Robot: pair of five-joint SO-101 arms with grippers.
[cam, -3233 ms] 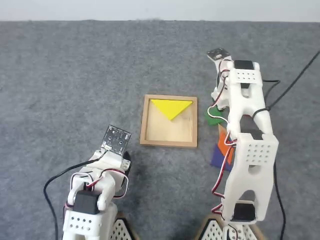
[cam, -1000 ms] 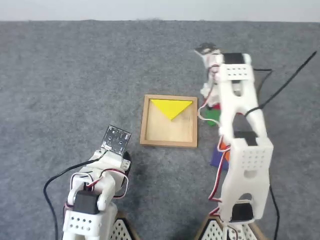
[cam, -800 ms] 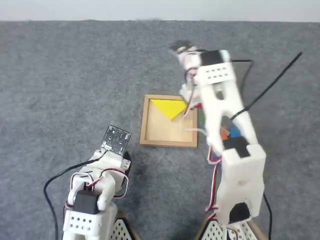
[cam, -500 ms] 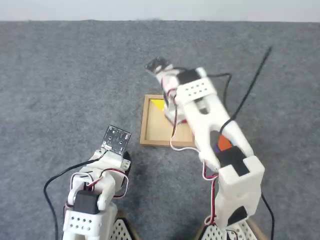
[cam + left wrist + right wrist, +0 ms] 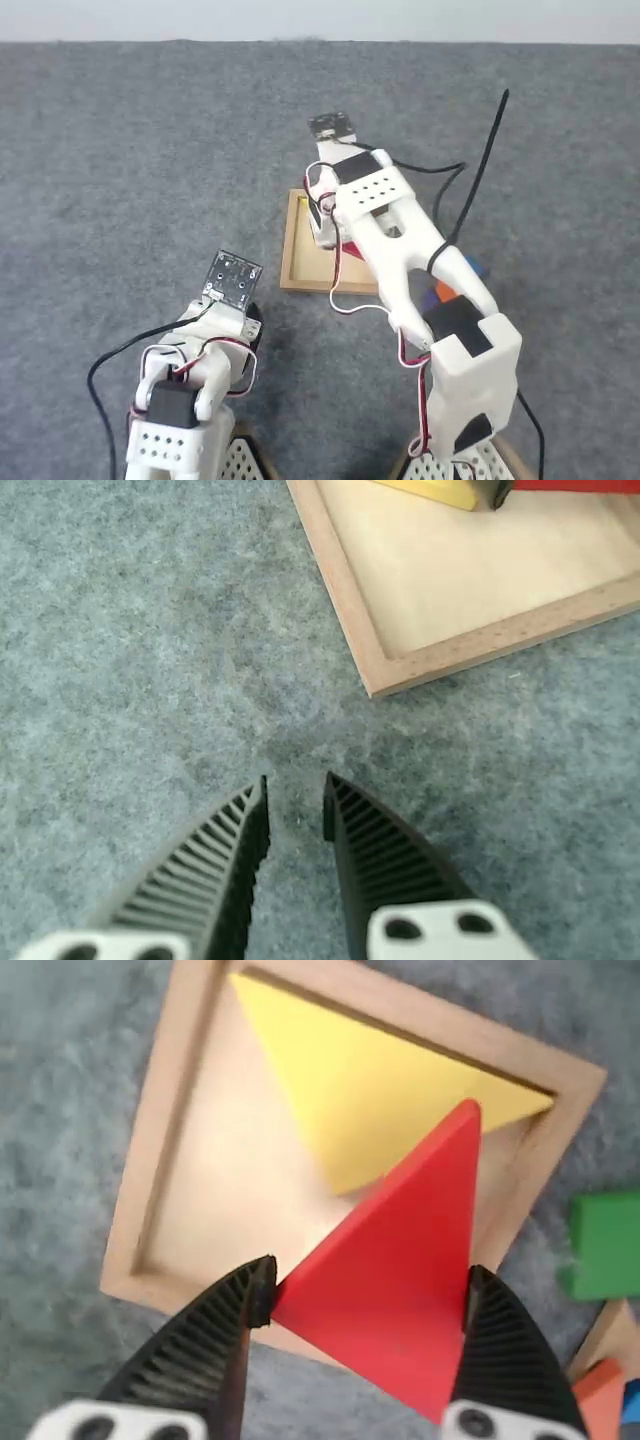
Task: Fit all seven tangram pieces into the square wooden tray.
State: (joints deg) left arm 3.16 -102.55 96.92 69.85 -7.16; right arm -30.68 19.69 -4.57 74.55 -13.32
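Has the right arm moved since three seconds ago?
Yes. In the high view the right arm swung left, from the right of the wooden tray to above it, red triangle in its jaws.

Right arm (image 5: 400,240) outstretched, right hand (image 5: 367,1278) clenched — left arm (image 5: 190,370) folded back; left hand (image 5: 295,782) slightly parted

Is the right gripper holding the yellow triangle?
No, the right gripper is shut on the red triangle, while the yellow triangle lies in the wooden tray.
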